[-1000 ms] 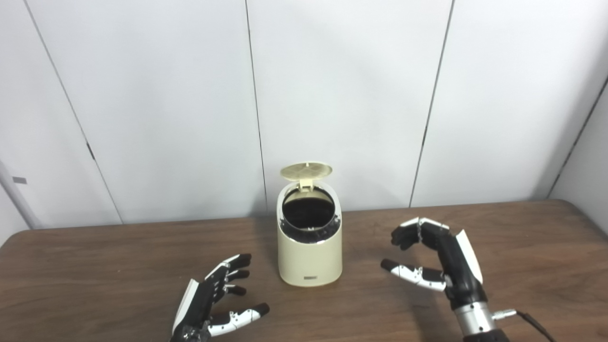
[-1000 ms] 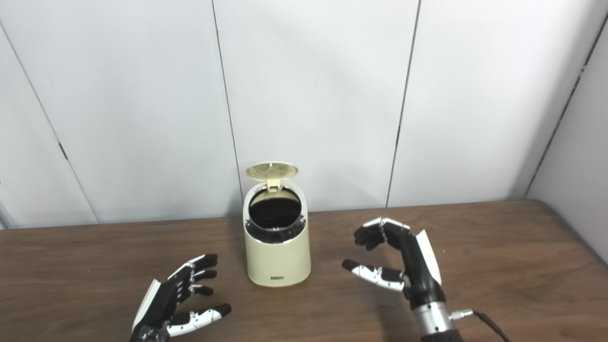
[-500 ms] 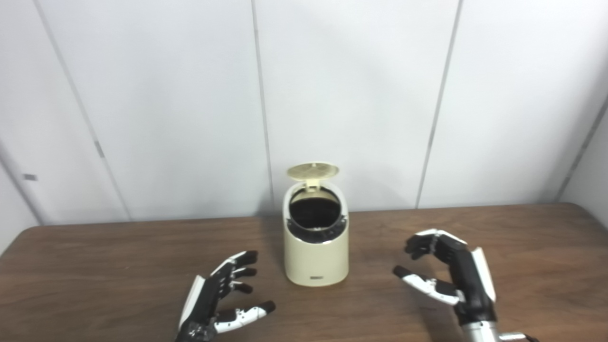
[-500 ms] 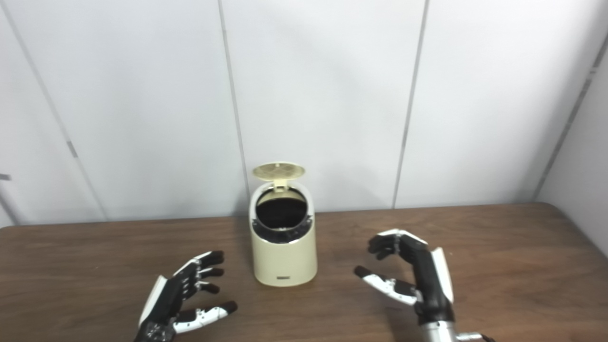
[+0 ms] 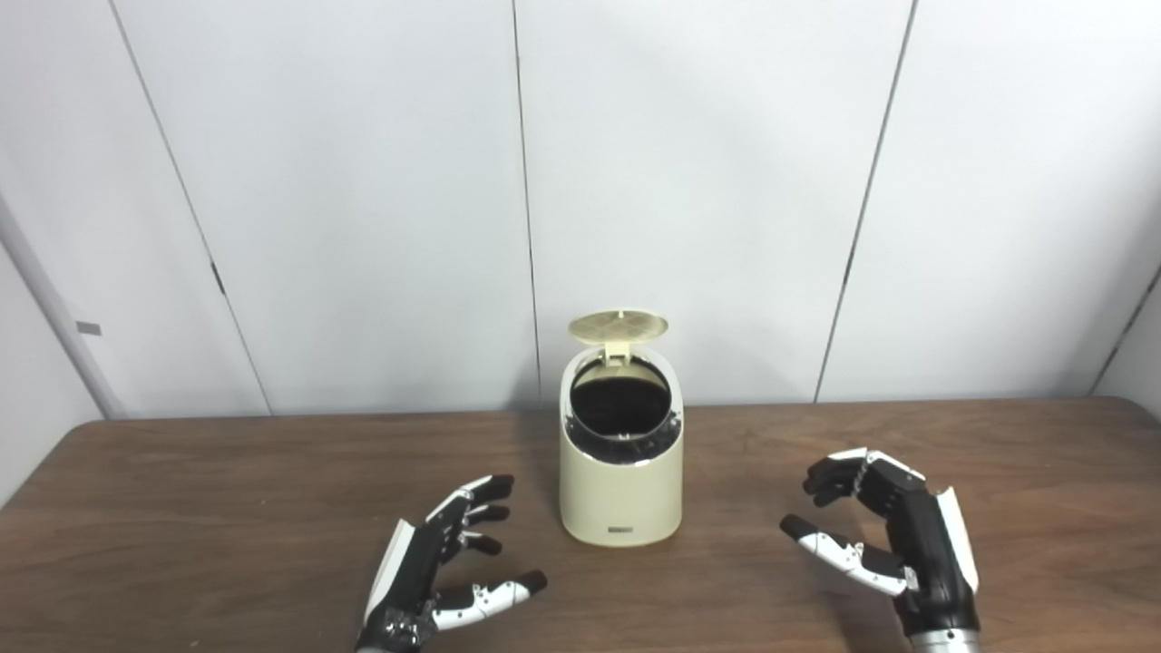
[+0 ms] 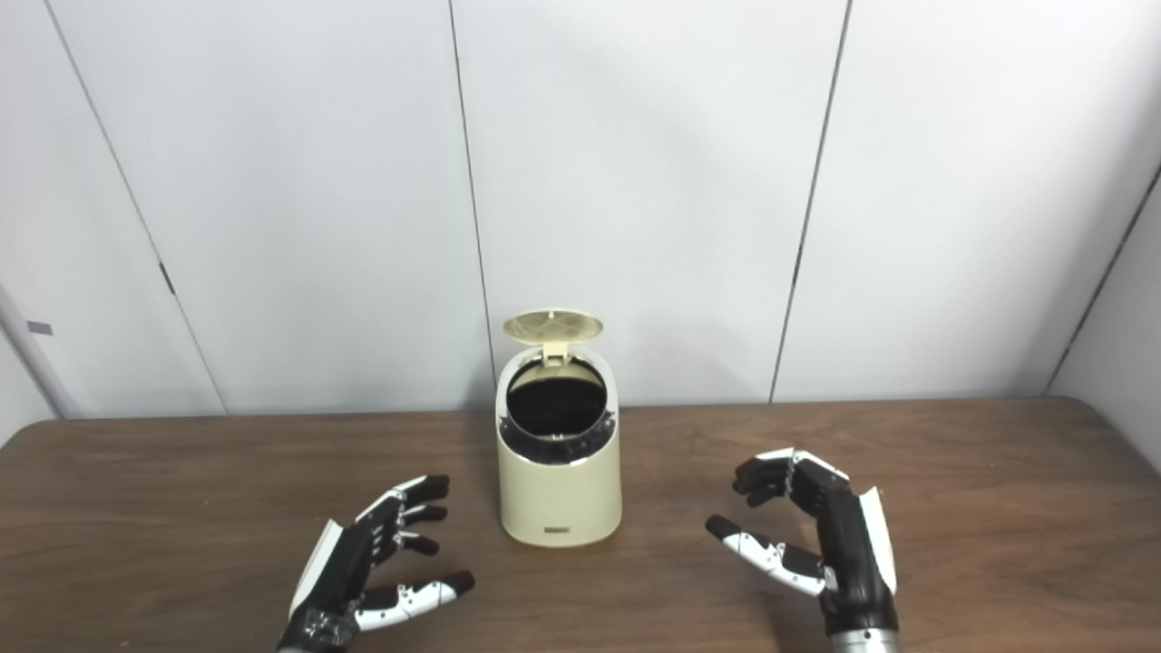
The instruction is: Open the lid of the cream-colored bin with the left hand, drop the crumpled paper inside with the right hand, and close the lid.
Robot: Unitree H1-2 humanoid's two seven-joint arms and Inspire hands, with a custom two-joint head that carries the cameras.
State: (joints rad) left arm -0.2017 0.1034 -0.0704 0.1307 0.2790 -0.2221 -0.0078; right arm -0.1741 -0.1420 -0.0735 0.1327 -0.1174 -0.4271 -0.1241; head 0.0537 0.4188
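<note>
The cream-colored bin (image 5: 620, 494) stands upright on the wooden table (image 5: 200, 508), near the back wall. Its round lid (image 5: 618, 326) is tipped up at the back and the dark mouth shows. No crumpled paper shows in either view; the bin's inside is too dark to tell. My left hand (image 5: 444, 567) rests low at the bin's front left, fingers spread, holding nothing. My right hand (image 5: 893, 535) hovers at the bin's front right, fingers curled apart over an empty palm. Both hands are apart from the bin.
White wall panels (image 5: 689, 181) rise right behind the bin. The table's left edge (image 5: 45, 462) and right back corner (image 6: 1084, 413) are in view.
The camera has shifted, so the whole scene sits further right in the picture. My right hand has drawn back and down from the bin, still empty. The lid stays up.
</note>
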